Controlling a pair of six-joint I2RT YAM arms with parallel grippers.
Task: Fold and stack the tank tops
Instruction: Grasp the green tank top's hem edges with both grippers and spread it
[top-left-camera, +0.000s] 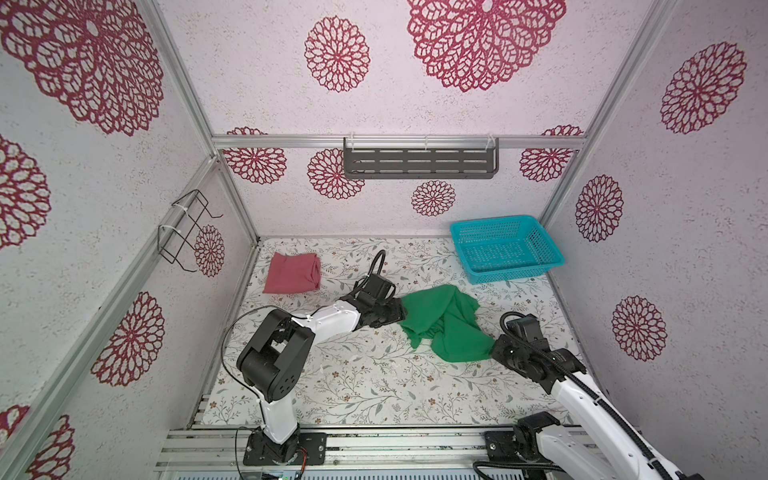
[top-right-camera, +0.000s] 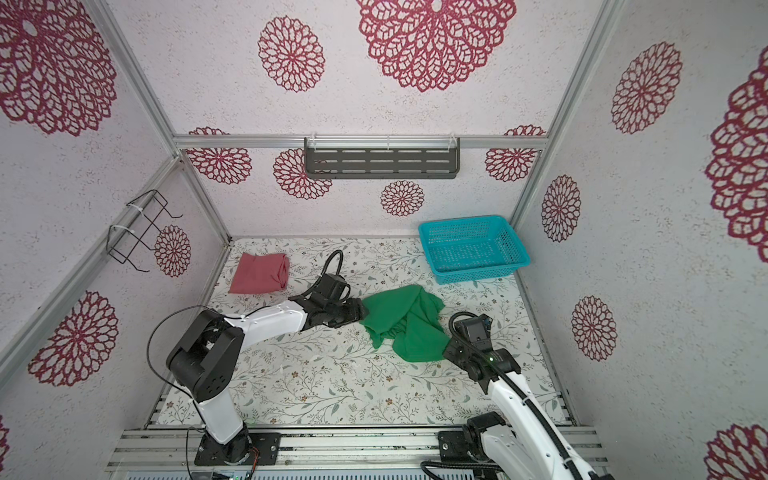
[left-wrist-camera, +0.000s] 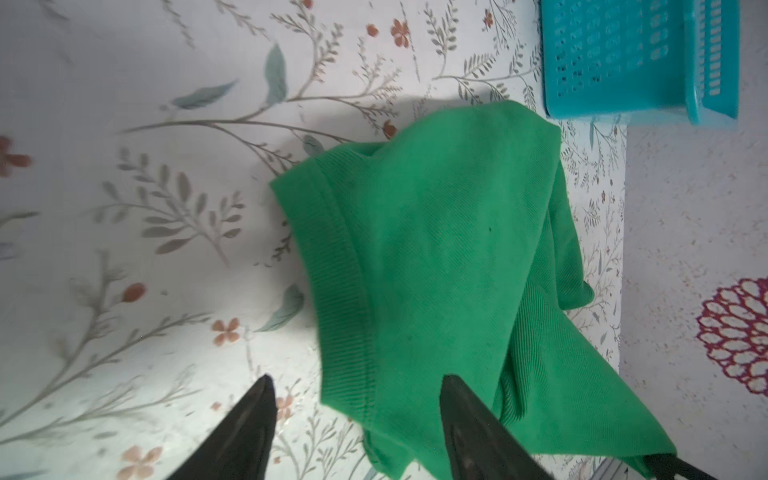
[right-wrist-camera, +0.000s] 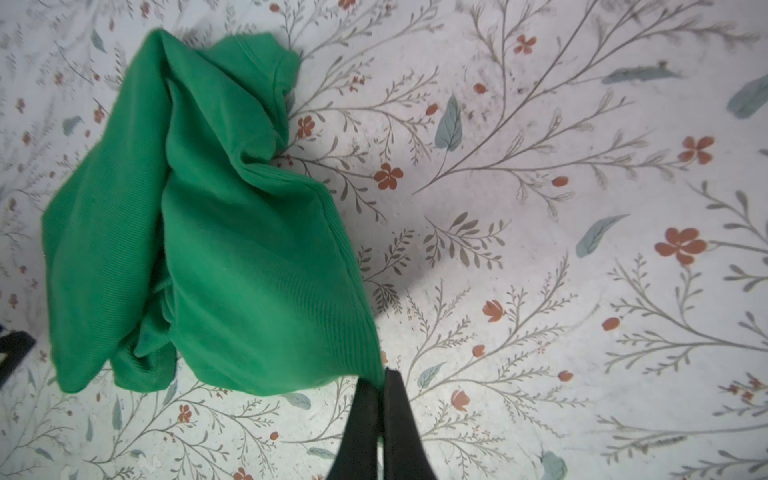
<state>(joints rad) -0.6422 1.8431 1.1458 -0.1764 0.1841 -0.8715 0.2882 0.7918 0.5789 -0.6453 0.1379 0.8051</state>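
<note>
Green cloth is the business in hand: the green tank top (top-left-camera: 444, 324) lies crumpled and bunched on the floral worktop (top-left-camera: 374, 374), just in front of the turquoise basket (top-left-camera: 515, 274) on the side nearer the arms' bases, close to it but not touching. The pink tank top (top-left-camera: 293, 273) is already folded into a neat square and sits well apart from the basket, level with it along the back wall, on the left arm's side. The basket itself holds nothing. In the right wrist view the right jaws are pressed together on a corner of the green tank top's ribbed hem, at the end of the garment farthest from the basket. The left jaws stand apart at the garment's opposite edge; the left wrist view shows one black finger (left-wrist-camera: 469, 432) over the cloth and the other over bare worktop, so the ribbed band lies between them, ungripped. The step looks like taking hold of the green top in order to spread it flat before folding. The next move probably calls for the left jaws to drop and pinch that band. Both arms would then draw apart to pull the bunched layers out smooth.
</note>
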